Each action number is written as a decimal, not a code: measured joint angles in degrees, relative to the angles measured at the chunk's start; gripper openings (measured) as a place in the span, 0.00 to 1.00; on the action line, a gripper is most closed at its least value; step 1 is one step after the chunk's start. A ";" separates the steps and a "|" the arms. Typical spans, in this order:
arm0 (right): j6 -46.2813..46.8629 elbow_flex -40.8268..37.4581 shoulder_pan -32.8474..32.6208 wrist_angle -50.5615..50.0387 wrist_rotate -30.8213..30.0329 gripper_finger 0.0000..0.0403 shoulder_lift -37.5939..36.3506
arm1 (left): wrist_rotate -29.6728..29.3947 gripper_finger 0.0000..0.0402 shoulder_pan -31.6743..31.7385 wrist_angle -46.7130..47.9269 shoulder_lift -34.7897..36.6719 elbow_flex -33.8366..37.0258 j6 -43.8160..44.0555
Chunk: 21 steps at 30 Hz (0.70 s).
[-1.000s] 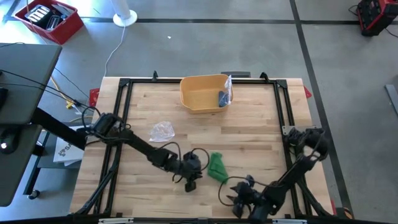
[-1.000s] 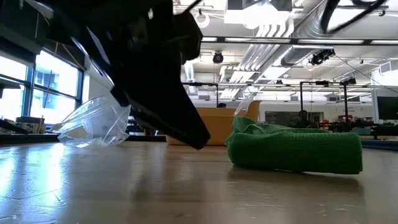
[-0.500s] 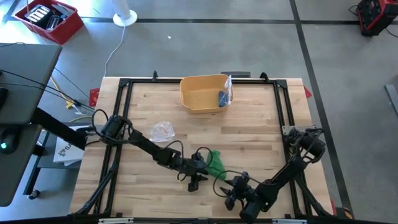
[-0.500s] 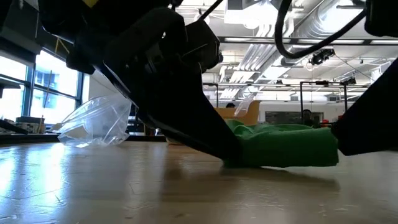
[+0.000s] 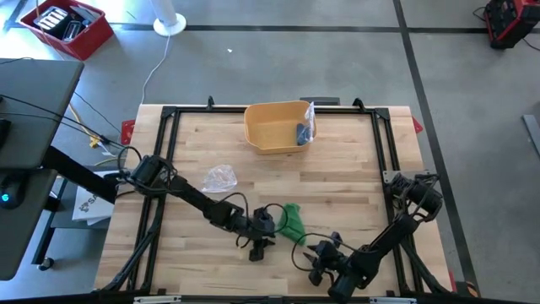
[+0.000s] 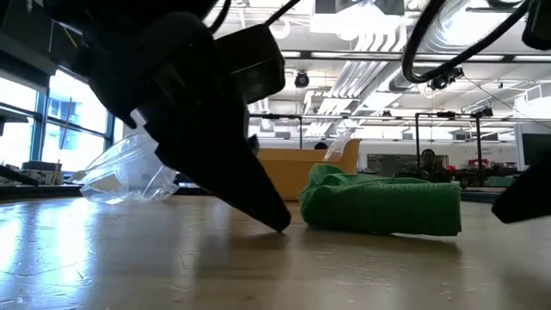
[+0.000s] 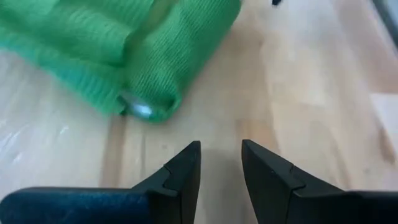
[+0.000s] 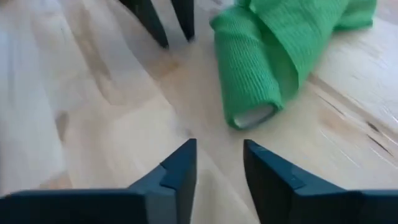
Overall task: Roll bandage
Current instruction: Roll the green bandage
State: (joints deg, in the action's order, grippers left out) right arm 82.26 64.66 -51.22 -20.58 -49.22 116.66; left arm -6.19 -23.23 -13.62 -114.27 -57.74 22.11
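A green bandage [image 5: 293, 223] lies on the wooden table near the front middle. It is partly rolled: one end of the roll shows a pale core [image 8: 255, 115], and the loose rest lies bunched over it [image 6: 379, 202]. My left gripper [image 7: 221, 152] stands open just left of it [image 5: 270, 228], fingertips low by the tabletop, nothing between them. My right gripper [image 8: 216, 152] is open too, on the near right side of the bandage [image 5: 318, 252], facing the roll's end and apart from it.
A yellow bin [image 5: 274, 127] with a clear packet at its right wall stands at the far middle. A crumpled clear plastic bag [image 5: 220, 178] lies left of centre. A black frame [image 5: 169, 114] runs around the tabletop. Bare wood lies to the right of the bandage.
My left gripper went right up against the bandage's left end, then drew back a little and sank toward the tabletop. The bandage has shifted a little to the left and away. My right gripper has come closer to the bandage from the near right.
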 joint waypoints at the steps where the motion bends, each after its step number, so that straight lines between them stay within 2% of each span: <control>1: -0.34 0.00 0.00 -0.56 0.28 0.27 0.02 | -1.16 0.28 -0.31 1.21 0.37 0.00 0.11; 5: -5.23 -0.01 0.23 1.03 -0.53 0.23 -0.02 | -4.74 0.28 -1.31 0.31 0.72 0.00 -4.57; 10: -9.04 0.00 1.41 4.73 -0.65 0.27 0.07 | -11.96 0.29 -1.72 -2.88 -0.63 0.02 -9.77; 15: -6.01 0.00 2.95 4.65 -0.05 0.33 1.28 | -12.37 0.33 -0.74 -5.42 -1.03 0.02 -9.77; 21: -3.53 0.00 4.00 3.94 1.81 0.34 1.86 | -12.29 0.35 0.14 -5.53 -1.03 0.02 -8.88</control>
State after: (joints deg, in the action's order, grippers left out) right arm 78.73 64.66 -47.22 -16.65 -47.41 118.52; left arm -18.49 -23.09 -19.15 -115.31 -57.71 13.23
